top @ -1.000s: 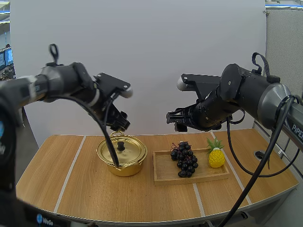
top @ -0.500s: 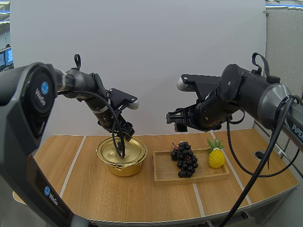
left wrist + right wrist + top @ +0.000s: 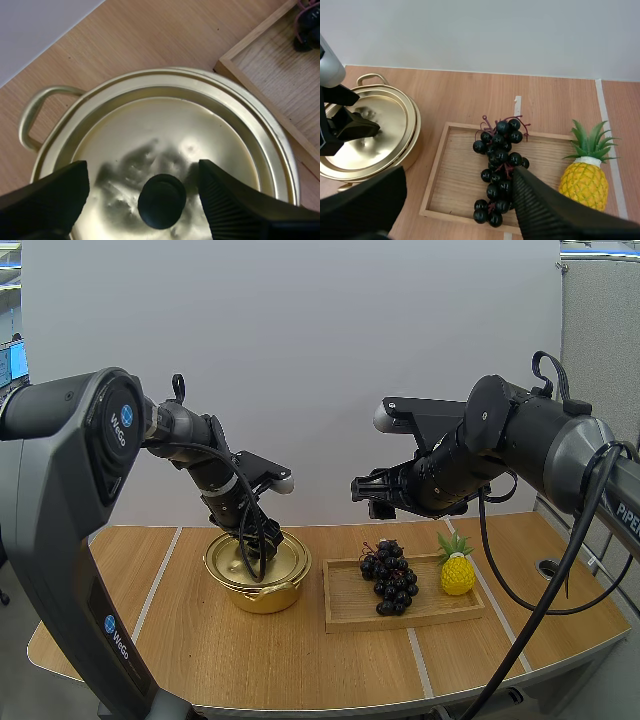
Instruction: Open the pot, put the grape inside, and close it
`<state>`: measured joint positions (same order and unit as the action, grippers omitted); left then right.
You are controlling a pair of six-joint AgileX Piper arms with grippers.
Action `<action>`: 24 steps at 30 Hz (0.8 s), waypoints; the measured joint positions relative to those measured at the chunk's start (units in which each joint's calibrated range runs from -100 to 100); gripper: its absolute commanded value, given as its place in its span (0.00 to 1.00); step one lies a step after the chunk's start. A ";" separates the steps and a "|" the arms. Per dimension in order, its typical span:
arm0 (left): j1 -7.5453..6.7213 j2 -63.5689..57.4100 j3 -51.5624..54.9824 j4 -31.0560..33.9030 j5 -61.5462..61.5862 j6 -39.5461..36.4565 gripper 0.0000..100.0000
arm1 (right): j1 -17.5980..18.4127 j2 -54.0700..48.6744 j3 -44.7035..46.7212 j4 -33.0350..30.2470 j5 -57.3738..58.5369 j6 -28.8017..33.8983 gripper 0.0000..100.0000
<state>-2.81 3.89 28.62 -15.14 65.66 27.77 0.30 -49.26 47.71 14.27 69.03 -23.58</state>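
Note:
A gold pot with its lid on stands left of centre on the table. My left gripper is open and low over the lid, one finger on each side of the black knob, not touching it. A bunch of dark grapes lies on a wooden tray to the pot's right. My right gripper is open and hangs well above the tray, with the grapes between its fingers from above.
A yellow pineapple stands on the tray's right end. A round hole sits in the table at the far right. The tray's near corner lies close beside the pot.
My left gripper has come down from above the pot's far rim to just over the lid, astride the knob. The right arm has not moved.

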 measured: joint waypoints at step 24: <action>-0.06 -12.72 -5.95 0.31 14.83 -1.87 0.00 | 0.00 0.00 0.00 0.00 0.00 0.00 1.00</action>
<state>-2.88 -8.83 22.66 -14.83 80.49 25.90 0.30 -49.26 47.71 14.27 69.03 -23.58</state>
